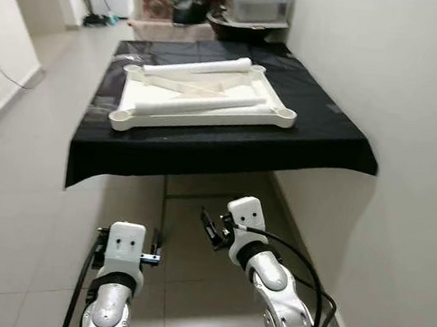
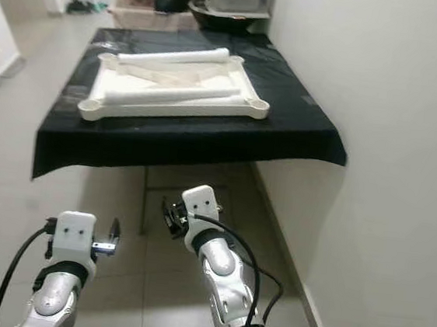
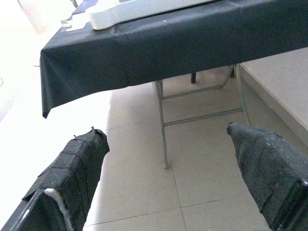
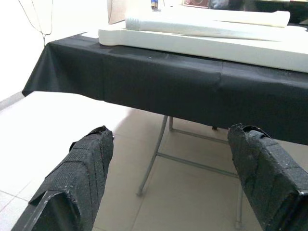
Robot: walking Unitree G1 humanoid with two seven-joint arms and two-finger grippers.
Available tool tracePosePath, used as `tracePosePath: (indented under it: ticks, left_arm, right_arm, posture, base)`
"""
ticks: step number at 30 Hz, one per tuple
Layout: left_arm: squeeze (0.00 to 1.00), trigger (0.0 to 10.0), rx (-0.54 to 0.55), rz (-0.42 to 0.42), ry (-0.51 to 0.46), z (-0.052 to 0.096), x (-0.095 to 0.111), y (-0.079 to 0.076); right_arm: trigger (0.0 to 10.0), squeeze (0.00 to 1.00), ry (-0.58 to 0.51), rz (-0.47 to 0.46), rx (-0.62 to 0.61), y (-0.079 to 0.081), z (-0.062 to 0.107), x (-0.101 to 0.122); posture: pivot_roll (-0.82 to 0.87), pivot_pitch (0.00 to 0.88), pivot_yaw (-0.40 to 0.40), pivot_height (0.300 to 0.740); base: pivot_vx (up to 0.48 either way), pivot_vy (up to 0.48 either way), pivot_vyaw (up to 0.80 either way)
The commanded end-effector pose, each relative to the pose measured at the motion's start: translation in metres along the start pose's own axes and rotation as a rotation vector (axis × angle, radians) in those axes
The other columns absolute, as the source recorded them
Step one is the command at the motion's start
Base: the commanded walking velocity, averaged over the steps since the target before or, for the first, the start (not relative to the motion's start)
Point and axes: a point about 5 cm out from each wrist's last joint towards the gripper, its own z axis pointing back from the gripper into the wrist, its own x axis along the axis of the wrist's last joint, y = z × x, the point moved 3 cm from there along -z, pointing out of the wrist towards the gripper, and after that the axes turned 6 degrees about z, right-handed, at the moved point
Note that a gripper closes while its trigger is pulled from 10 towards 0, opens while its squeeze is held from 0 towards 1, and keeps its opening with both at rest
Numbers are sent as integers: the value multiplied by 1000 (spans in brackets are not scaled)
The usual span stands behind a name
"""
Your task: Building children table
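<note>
Right, my left gripper and right gripper hang wide open, empty, in front of the folding table's near edge. The upturned white tabletop looks stiff, light and slick, so I'd grip a loose leg mid-shaft.

A home corridor: tiled floor, storage boxes, broom.

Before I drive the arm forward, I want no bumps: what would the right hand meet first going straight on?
Probably the near edge of the upturned white tabletop. The right hand, open, sits just above the height of the table and points at it; the folding table legs stand behind. Depth is unclear.
</note>
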Motion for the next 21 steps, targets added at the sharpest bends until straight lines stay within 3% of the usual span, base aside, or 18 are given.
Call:
tracePosePath:
  ticks: [1,16,17,21]
  left_arm:
    - [0,10000,-6,2,-7,2,0,-2]
    - [0,10000,4,-9,-34,2,3,-1]
    - [0,10000,27,-14,-50,1,7,2]
    - [0,10000,35,-18,-64,0,11,3]
  right_arm:
    - [10000,0,14,-15,0,0,0,-3]
    - [10000,0,14,-23,1,0,0,-5]
    - [10000,0,20,-62,-31,-4,-1,-6]
    - [10000,0,3,-64,-53,-10,-2,-3]
  posture:
    - [-63,0,26,740]
    - [-58,0,23,740]
    - [-59,0,21,740]
    - [-59,0,21,740]
  base:
    - [0,0,0]
    - [0,0,0]
    - [0,0,0]
    - [120,0,0]
